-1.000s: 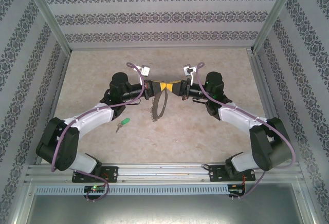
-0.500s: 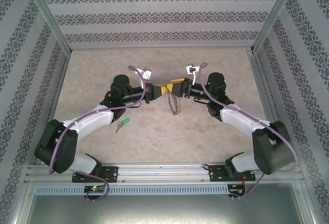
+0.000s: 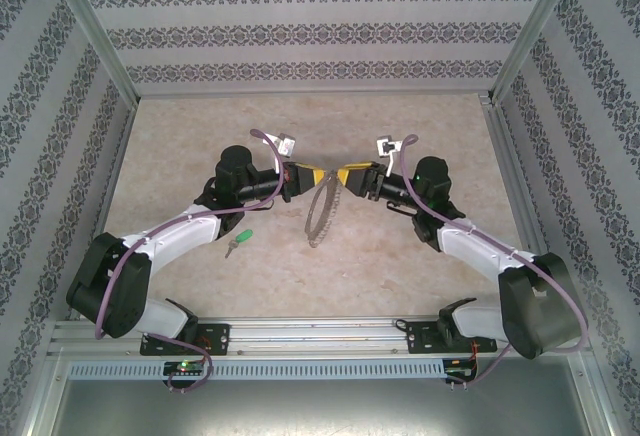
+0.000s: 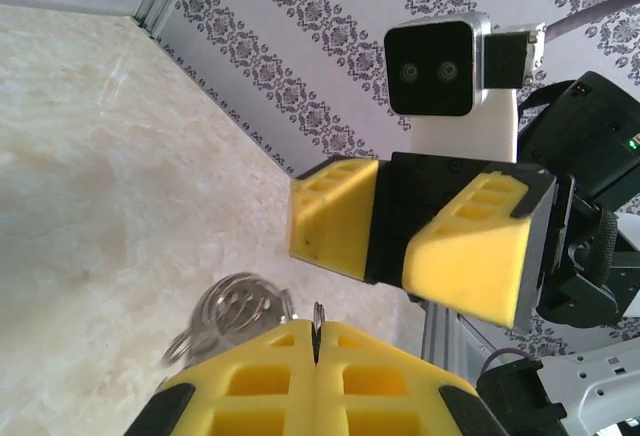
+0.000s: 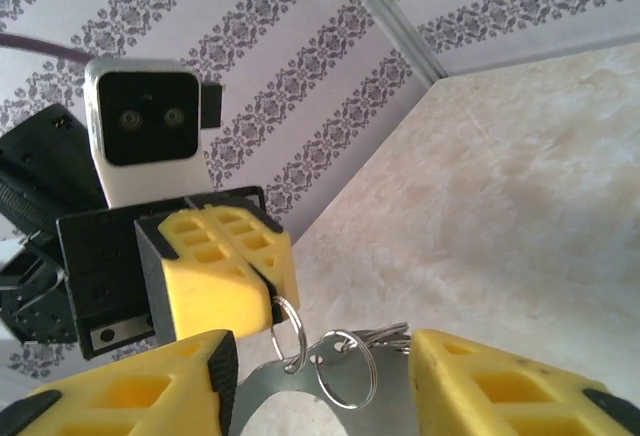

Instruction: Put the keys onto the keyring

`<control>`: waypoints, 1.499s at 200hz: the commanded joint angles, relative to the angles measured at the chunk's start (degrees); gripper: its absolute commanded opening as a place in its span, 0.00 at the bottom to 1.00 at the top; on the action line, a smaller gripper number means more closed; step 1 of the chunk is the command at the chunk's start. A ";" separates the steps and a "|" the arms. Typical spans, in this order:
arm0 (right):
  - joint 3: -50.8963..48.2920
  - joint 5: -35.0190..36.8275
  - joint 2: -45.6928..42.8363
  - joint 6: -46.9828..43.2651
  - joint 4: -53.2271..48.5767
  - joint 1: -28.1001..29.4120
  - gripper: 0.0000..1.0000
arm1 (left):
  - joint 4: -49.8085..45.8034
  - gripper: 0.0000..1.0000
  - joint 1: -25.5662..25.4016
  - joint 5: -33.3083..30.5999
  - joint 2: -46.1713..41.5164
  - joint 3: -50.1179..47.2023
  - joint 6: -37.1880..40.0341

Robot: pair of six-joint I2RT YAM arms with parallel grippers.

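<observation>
Backing off, the right gripper (image 3: 347,176) had released the keyring (image 3: 318,218) and stood jaws apart; the left gripper (image 3: 310,177) stayed clamped on a small wire ring at its top, hoop dangling. Thin and stiff, it would likely swing; the light key (image 3: 240,239) lay on the table (image 3: 400,126) by the left arm (image 3: 180,226), best gripped by its green head

Top view: high behind my bases (image 3: 190,341), looks down on table (image 3: 180,136). My wrist views: close, near level, face each other; left sees right gripper (image 4: 395,226), right sees left gripper (image 5: 262,281). All share keyring (image 3: 320,218).
</observation>
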 commanded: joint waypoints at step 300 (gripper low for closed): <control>3.34 -0.64 4.05 0.07 4.65 5.53 0.00 | 1.68 0.00 -0.49 2.94 -1.61 -0.08 0.63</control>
